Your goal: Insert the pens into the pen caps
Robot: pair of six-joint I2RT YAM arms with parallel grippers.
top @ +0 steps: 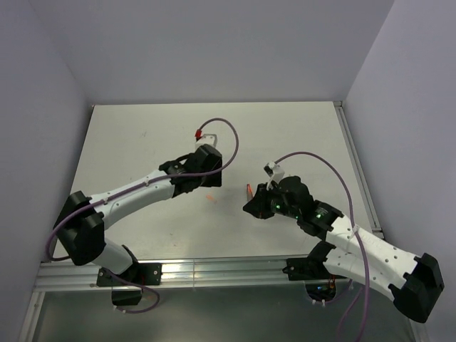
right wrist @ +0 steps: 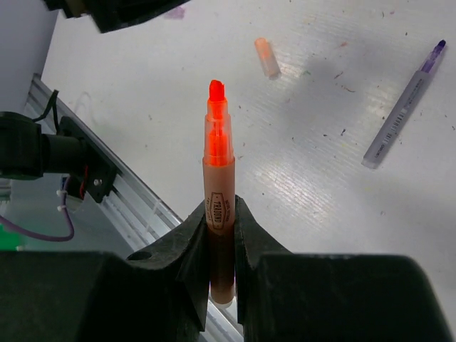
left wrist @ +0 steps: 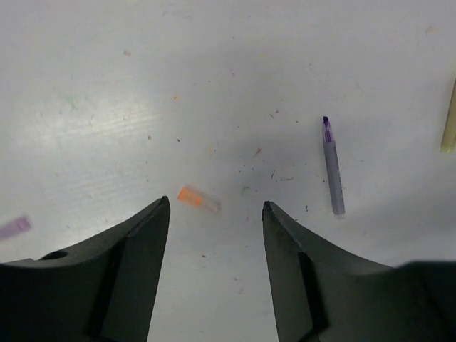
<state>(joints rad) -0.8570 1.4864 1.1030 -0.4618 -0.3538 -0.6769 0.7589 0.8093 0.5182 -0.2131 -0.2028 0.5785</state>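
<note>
**While the right gripper clamps the orange-red pen, the left gripper stands open by the orange cap**

Top view: The left arm reaches from the near left corner toward the middle of the table. It is bent at the elbow and its wrist is turned down to the surface. The right arm comes from the near right and leans to the left. The orange cap is a small spot on the table, just on the near side of the left gripper and left of the right one. The pen shows as a short red stick at the tip of the right gripper.

Left wrist view: Two dark, smooth fingers curve inward to blunt tips with a wide gap between them, and nothing is held there. The orange cap lies flat just beyond the tips, closer to the left finger and touching neither one. It is a short tube with one orange end and one paler end. The purple pen lies uncapped at the right, apart from the right finger. The yellow-green pen is cut by the right edge, and a lilac cap is blurred at the left edge. The table is white and matte, with small specks.

Right wrist view: The jaws are closed tight on the lower barrel of the orange-red pen. It stands upright, with the bright wedge tip bare at the top and a printed label on the pale barrel. The orange cap lies on the table beyond the tip, well apart from it.
</note>
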